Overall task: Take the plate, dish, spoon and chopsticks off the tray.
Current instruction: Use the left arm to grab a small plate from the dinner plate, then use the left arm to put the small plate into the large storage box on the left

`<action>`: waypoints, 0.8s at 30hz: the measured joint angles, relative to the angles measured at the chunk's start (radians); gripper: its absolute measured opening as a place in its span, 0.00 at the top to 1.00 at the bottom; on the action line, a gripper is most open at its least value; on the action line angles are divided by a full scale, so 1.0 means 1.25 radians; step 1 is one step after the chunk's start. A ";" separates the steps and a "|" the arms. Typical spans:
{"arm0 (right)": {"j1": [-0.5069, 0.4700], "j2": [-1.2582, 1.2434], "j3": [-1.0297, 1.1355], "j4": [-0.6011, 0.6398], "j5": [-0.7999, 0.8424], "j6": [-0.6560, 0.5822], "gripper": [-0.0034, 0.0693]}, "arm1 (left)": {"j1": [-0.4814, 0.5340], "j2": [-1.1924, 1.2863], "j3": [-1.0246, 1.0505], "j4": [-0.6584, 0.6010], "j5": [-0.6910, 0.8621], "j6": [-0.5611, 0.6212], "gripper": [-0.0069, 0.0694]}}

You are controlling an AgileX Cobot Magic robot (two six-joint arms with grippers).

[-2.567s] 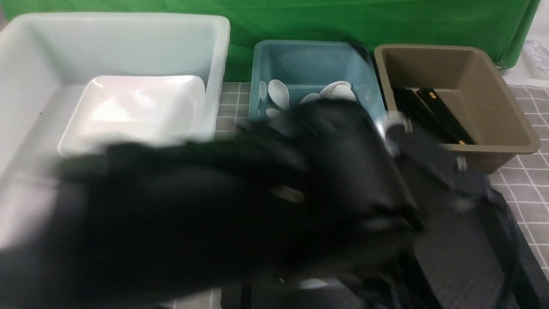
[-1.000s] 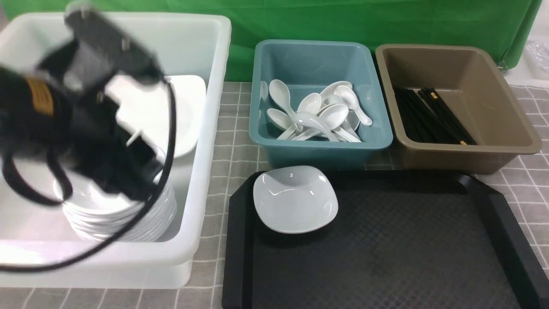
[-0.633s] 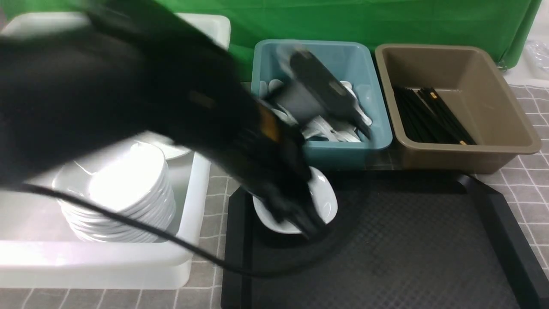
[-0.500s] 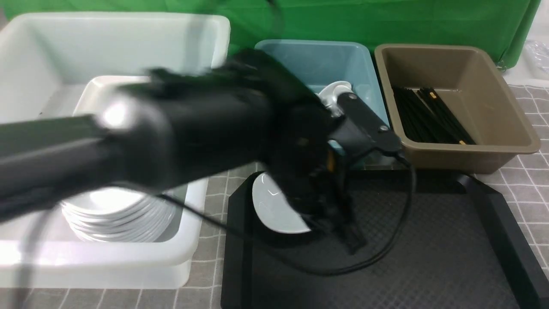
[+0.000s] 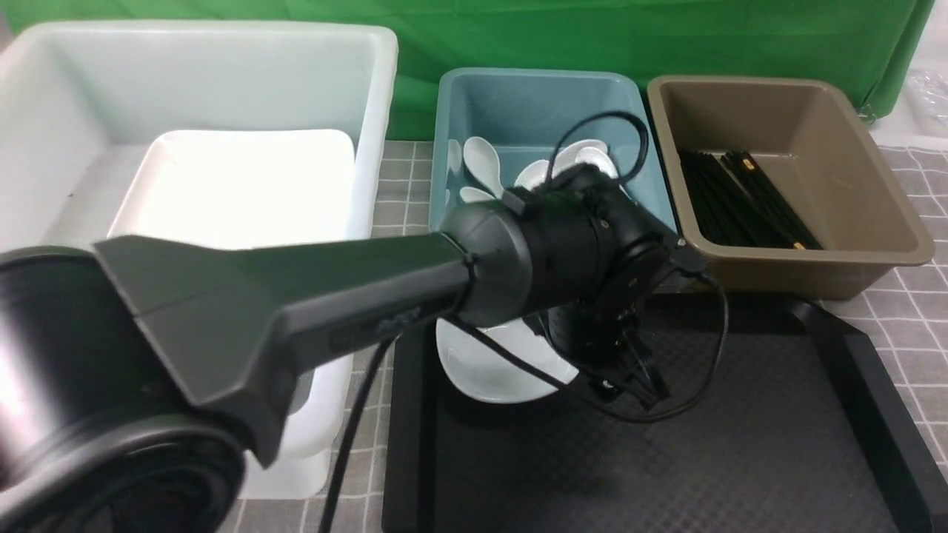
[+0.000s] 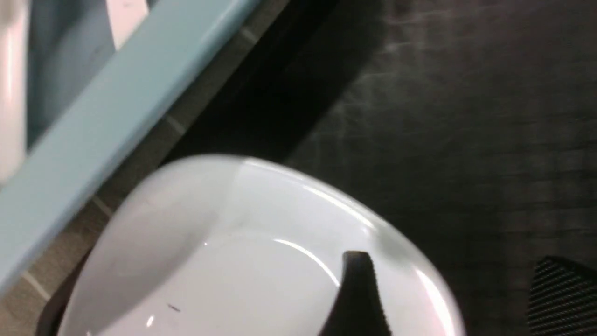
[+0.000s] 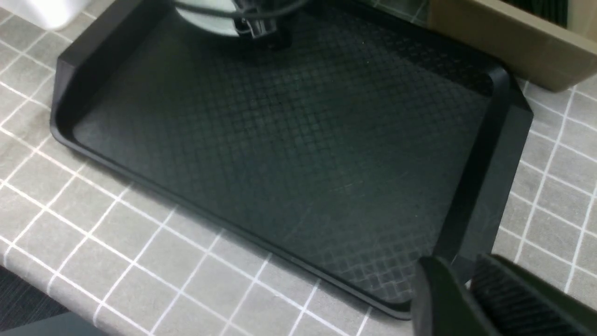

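A small white dish point(image 5: 481, 363) sits at the far left corner of the black tray point(image 5: 740, 444). My left gripper point(image 5: 628, 389) is open at the dish's right rim. In the left wrist view one finger point(image 6: 357, 289) is over the dish point(image 6: 210, 261) and the other finger point(image 6: 564, 298) is over the bare tray point(image 6: 466, 116). The plate point(image 5: 237, 185) lies in the white bin. Spoons point(image 5: 481, 159) lie in the teal bin and chopsticks point(image 5: 740, 200) in the brown bin. My right gripper point(image 7: 461, 268) is shut and empty above the tray's near right corner point(image 7: 485, 196).
The white bin point(image 5: 374, 111) stands left of the tray, the teal bin point(image 5: 548, 255) and the brown bin point(image 5: 815, 266) behind it. My left arm point(image 5: 296, 311) crosses over the white bin's front and hides part of it. A grey checked cloth point(image 7: 116, 233) covers the table.
My left arm swung from over the dish stack in the white bin across to the tray. Its open jaws now stand at the dish's right rim.
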 joint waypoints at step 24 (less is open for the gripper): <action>0.000 0.000 0.000 0.000 0.000 -0.006 0.75 | -0.110 -0.171 -0.006 -0.046 0.183 0.065 0.87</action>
